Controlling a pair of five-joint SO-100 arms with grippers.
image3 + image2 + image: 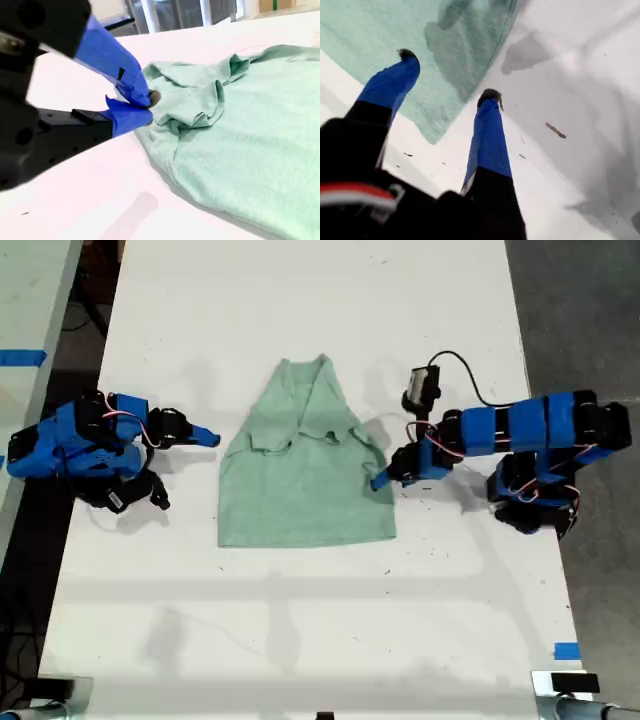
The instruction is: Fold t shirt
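Item: t shirt [305, 480], pale mint, flat mid-counter [300, 620], both sleeves apparently turned inward. My first claw [449, 74]: jaws apart, straddling the hem at the exterior view's right edge of the shirt. My second claw [145, 102]: jaws together, empty, just beside the bunched sleeve. Step, as judged: side fold beginning. Next: clamp that edge, carry it across.
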